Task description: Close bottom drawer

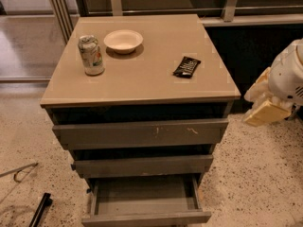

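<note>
The bottom drawer (pixel 147 218) is sitting pulled well out at the foot of the desk (pixel 142 86), its front panel jutting past the middle drawer (pixel 142 165). The tool (pixel 265 111) is hanging off the desk's right side, about level with the top drawer and well apart from the bottom drawer. It is partly spread; whether it is closing I cannot tell. The approach seems to be the step in hand. Next, the tool is going to need to drop low, come round in front of the panel and push it squarely inward.
</note>
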